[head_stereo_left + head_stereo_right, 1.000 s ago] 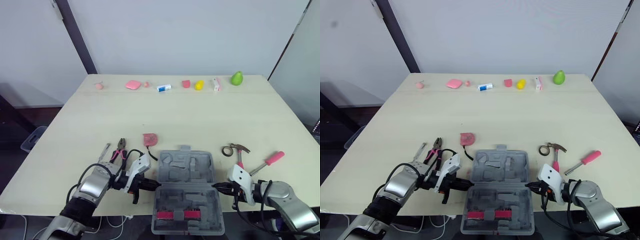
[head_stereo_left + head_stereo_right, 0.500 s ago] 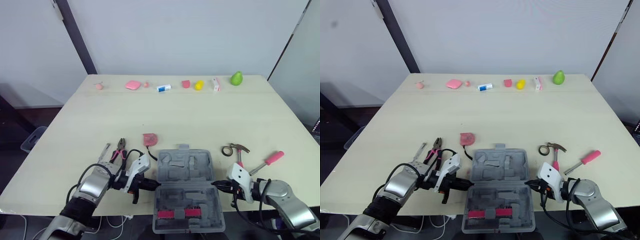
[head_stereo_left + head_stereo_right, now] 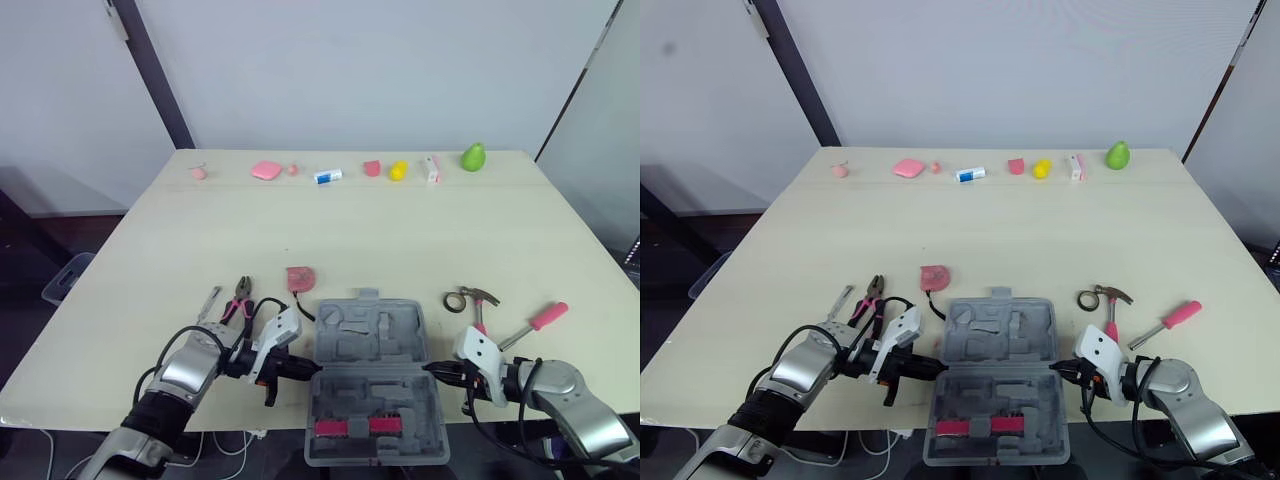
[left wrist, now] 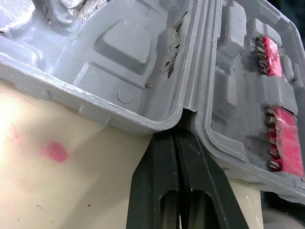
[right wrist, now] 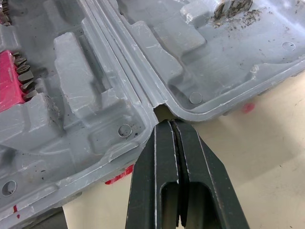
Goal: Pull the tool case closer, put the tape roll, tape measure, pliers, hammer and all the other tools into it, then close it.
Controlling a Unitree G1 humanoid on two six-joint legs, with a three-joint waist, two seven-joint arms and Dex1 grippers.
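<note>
Honestly not much going on here, just small stuff. Compared with a second ago, the tool case (image 3: 375, 380) sits a hair higher up in the head views. Its near edge is a touch further from the bottom of the picture, and the pink bit strip (image 3: 352, 428) in the near half rides up with it. The right gripper (image 3: 432, 369) is tucked in a bit tighter against the case's right side at the hinge line, where a second ago its tips were slightly further out. All of that shift falls in the first half of the second.
</note>
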